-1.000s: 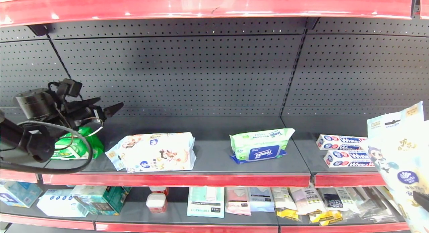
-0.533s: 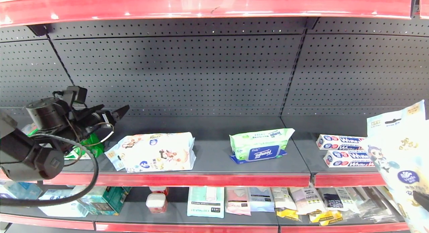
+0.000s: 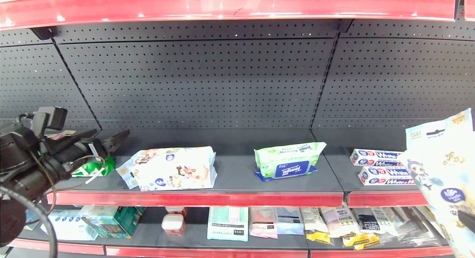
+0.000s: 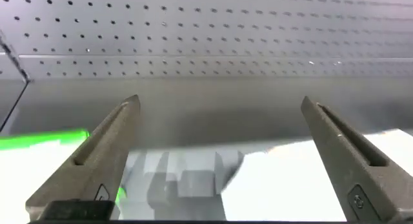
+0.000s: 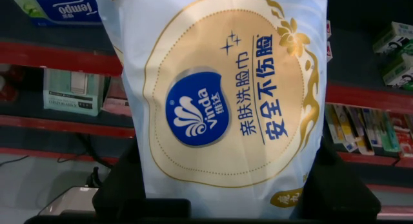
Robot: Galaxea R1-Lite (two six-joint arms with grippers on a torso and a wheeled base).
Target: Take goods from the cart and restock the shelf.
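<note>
Left gripper [image 3: 111, 133]: fingers spread wide, empty, over the shelf's [image 3: 237, 178] left end. Right gripper [image 5: 226, 185]: fingers clamped on white pouch [image 3: 443, 169] (shelf carries soft packs [image 3: 174, 169], toothpaste boxes [image 3: 382, 167]).

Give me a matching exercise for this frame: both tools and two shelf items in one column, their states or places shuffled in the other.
Things:
1. left tool
2. right tool
3. toothpaste boxes
4. blue-labelled wipes pack

States or places:
A. on the right section of the shelf
B. open, holding nothing
C. at the right end of the shelf's middle section
D. shut on the white pouch

Pairs: 1-B, 2-D, 3-A, 4-C.
</note>
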